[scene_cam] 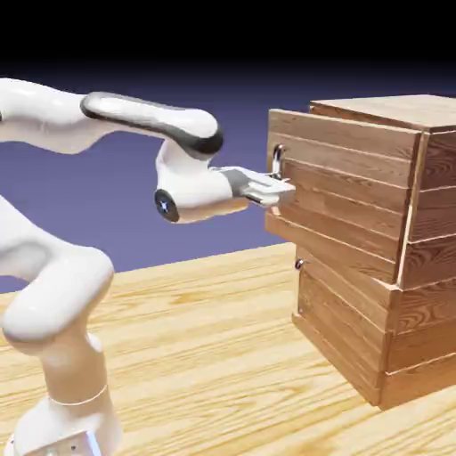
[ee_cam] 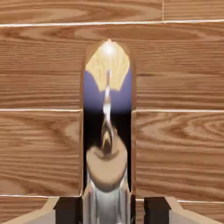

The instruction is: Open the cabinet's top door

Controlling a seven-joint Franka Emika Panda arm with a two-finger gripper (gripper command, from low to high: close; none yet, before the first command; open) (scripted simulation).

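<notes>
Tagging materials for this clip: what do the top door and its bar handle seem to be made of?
Top door: looks like brown wood in horizontal planks, lightly glossy; wavy grain and thin pale seams show, though it could be a printed finish.
Bar handle: seems to be polished metal, likely chrome-like, since it mirrors its surroundings; which metal can't be told.

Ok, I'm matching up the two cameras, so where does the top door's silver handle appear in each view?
Exterior view: handle, left part of the upper door, just above the gripper.
Hand view: large, upright, centre to bottom edge.
Shared landmark: the door's wooden planks.
</notes>
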